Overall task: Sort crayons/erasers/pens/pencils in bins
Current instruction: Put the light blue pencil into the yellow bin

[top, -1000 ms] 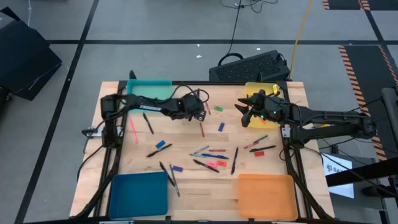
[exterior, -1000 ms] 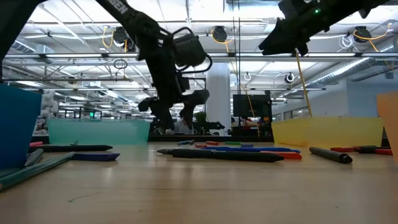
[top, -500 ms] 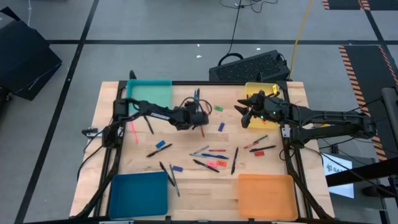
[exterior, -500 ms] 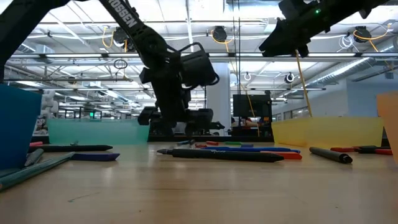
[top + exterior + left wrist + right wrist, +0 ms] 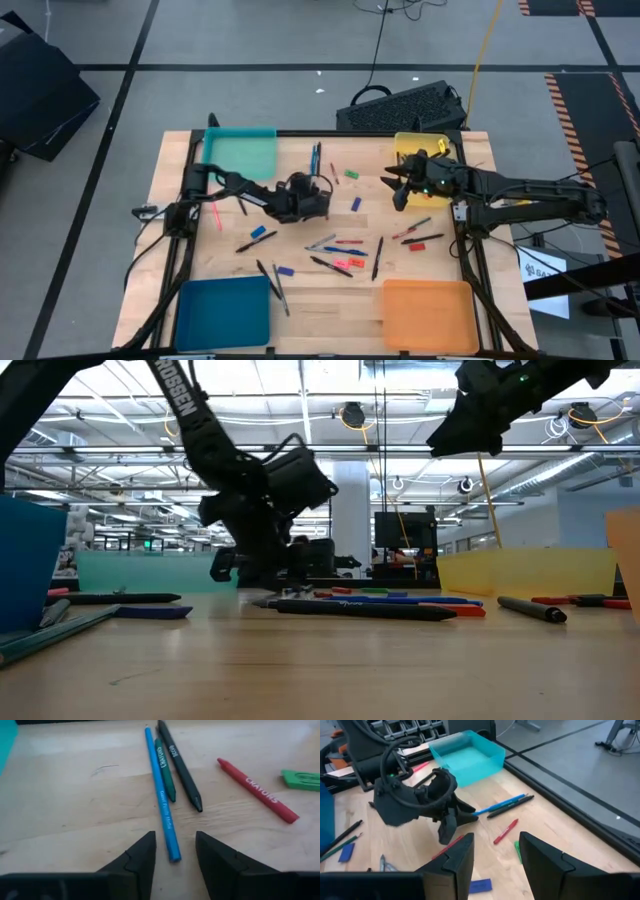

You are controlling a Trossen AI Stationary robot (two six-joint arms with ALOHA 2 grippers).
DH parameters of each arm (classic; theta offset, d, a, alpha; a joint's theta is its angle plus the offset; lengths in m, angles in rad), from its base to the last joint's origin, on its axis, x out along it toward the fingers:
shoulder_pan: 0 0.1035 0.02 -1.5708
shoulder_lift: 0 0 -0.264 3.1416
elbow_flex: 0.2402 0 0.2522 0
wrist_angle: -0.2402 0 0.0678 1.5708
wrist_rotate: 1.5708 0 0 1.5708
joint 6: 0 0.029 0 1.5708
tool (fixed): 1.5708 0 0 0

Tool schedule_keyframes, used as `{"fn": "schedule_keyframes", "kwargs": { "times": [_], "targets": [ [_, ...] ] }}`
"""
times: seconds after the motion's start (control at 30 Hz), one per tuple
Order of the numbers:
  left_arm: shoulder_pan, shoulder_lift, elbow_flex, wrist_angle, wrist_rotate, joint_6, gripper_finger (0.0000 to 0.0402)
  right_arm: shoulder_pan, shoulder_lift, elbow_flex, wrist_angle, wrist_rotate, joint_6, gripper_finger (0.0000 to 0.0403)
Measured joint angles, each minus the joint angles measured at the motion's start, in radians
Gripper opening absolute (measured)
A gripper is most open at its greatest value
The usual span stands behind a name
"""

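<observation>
We had the left gripper (image 5: 175,851) open just short of the blue pencil (image 5: 161,795) near the teal bin (image 5: 240,153); light, stiff and prone to roll, it wanted a mid-shaft pinch, while the right gripper (image 5: 402,185) hung open by the yellow bin (image 5: 432,143).

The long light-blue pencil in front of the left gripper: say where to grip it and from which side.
Grip the long light-blue pencil at its near end, coming in at a slant from that end with the jaws across its width. It lies flat on the table, and farther along a green crayon lies tight beside it. The left gripper is already open, lined up there.
</observation>
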Motion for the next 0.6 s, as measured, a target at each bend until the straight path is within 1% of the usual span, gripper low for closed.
{"fn": "schedule_keyframes", "kwargs": {
  "times": [0.1, 0.17, 0.37, 0.5, 0.6],
  "targets": [
    [-0.013, 0.002, -0.047, 0.146, -0.040, 0.103, 0.0149, 0.000, -0.015, 0.000, 0.005, 0.000, -0.027, 0.0148],
    [-0.017, 0.005, -0.061, 0.194, -0.063, 0.149, 0.0149, 0.000, -0.021, 0.000, 0.012, 0.000, -0.040, 0.0148],
    [-0.005, 0.005, -0.084, 0.219, -0.059, 0.152, 0.0147, 0.000, -0.039, 0.000, 0.027, -0.003, -0.055, 0.0148],
    [0.007, 0.006, -0.087, 0.224, -0.060, 0.169, 0.0147, 0.000, -0.049, 0.000, 0.027, -0.048, -0.056, 0.0148],
    [0.017, 0.021, -0.088, 0.265, -0.065, 0.216, 0.0147, 0.000, -0.049, 0.000, 0.027, -0.074, -0.056, 0.0148]
  ]
}}
